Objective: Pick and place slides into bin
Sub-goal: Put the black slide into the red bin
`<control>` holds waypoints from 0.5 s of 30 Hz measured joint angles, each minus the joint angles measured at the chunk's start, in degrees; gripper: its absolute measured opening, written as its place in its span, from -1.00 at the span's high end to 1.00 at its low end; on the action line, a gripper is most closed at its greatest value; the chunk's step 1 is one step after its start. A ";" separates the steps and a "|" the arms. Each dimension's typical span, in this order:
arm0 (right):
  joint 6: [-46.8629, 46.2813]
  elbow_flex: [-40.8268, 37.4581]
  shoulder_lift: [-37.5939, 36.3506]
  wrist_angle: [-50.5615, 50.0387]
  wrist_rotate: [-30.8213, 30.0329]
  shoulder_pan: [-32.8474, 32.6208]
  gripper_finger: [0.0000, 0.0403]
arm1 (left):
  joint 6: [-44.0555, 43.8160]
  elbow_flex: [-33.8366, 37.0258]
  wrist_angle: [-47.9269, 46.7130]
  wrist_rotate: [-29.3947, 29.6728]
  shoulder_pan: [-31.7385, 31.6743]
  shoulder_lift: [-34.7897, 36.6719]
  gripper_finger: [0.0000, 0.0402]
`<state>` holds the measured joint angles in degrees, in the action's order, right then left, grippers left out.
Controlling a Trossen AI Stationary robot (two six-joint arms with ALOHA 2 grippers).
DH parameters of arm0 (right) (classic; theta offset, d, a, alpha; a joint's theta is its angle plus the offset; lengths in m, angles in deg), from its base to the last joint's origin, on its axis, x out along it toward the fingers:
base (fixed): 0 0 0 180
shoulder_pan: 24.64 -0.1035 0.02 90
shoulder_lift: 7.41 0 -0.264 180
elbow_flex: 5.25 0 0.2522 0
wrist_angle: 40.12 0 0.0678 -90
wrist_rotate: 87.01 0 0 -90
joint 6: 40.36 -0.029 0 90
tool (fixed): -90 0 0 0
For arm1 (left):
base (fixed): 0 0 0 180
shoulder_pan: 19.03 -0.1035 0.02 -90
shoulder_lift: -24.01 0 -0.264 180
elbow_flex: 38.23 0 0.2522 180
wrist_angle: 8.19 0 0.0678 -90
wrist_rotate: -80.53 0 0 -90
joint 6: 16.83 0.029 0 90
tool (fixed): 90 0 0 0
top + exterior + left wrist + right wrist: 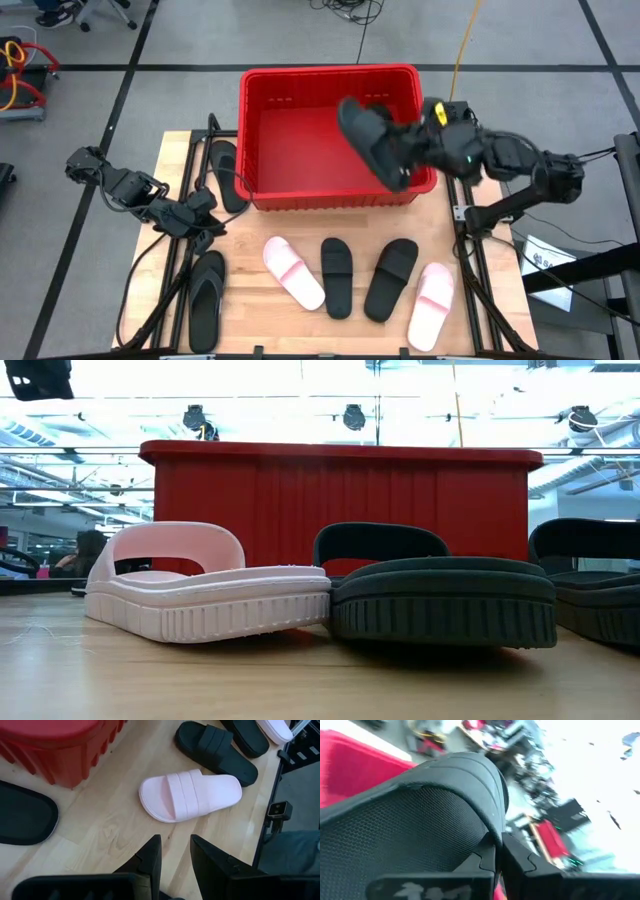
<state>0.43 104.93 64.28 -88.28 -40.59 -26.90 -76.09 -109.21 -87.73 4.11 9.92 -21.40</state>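
So the black slide (372,143) is up in the air right now, pinched tight in the right gripper (408,152), tilted and hanging over the right end of the red bin (330,80), just inside the rim there. In the right wrist view the fingers are clamped together on the strap of that slide (435,815), with the bin wall showing red behind it. The bin itself sits at the far edge of the table (250,285), roughly centered. Along the near edge there's a row of four more: a pink slide (293,271), a black one (336,277), another black one (391,278), and a second pink one (431,305) toward the near right corner. On the left side a black flip-flop (227,174) lies just beside the bin's left wall, and another flip-flop (206,298) sits near the near left corner. The left gripper (200,218) hangs over the left part of the table between those two flip-flops, fingers (150,860) parted and holding nothing, pointing toward the first pink slide (190,796).
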 joint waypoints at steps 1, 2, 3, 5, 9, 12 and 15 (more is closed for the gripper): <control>1.21 0.00 0.60 2.27 -0.07 2.11 1.00 | 0.00 -0.01 0.02 0.18 0.02 0.00 0.52; 2.03 0.00 1.32 4.62 -0.07 4.10 1.00 | 0.00 -0.01 0.02 0.35 0.00 -0.02 0.52; 2.53 0.00 2.19 6.65 -0.04 6.06 1.00 | 0.02 -0.01 0.02 0.53 0.02 -0.02 0.52; 2.92 -0.02 4.21 10.58 -0.06 9.92 1.00 | -0.01 0.00 0.02 0.63 0.00 0.00 0.52; 3.30 -0.02 8.88 14.92 -0.02 17.01 1.00 | -0.05 -0.01 0.03 1.73 0.02 -0.01 0.52; 1.22 -0.02 13.36 15.30 -0.02 21.35 1.00 | -0.07 -0.01 0.04 2.02 0.00 -0.01 0.52; 0.25 -0.05 17.97 15.25 -0.01 24.45 1.00 | -0.50 -0.01 0.04 2.04 0.00 -0.02 0.52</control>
<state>0.67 104.88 82.25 -73.03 -40.59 -2.45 -76.60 -109.22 -87.68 6.15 9.92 -21.42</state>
